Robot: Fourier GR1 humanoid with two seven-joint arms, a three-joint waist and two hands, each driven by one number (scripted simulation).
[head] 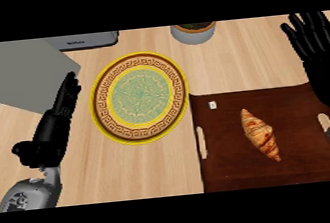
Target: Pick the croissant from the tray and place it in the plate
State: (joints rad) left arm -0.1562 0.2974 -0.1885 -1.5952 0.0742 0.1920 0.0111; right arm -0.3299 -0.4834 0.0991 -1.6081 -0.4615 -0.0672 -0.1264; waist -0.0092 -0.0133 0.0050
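Fingers straight and spread wide, your right robot hand [315,36] stood near the desk's right edge, holding nothing, its grey forearm running down that edge toward the near right corner. It rose above the far right corner of the tray [226,173] and touched neither the tray's load nor the plate.

Your left robot hand [62,111] sat toward the desk's left side, its fingers straight and close together, pointing toward the far edge; it too held nothing. It lay just beside the left rim of the plate, apart from it.

The croissant [260,134] lay on the dark brown tray, near the tray's middle, its length running from the tray's far side toward its near side, tilted a little to the right at the near end. You had it well apart from both robot hands. A small white mark showed close to the tray's far left corner, and a pale slot ran along its left edge.

The plate [103,102], yellow-rimmed with a brown key-pattern band and a green centre, stood on the wooden desk [252,60] just left of the tray, bare of food.

Along the desk's far edge you had a grey pot [194,33] with something dark green in it, and a silver appliance [83,40]. A grey slab [16,72] covered the far left corner.
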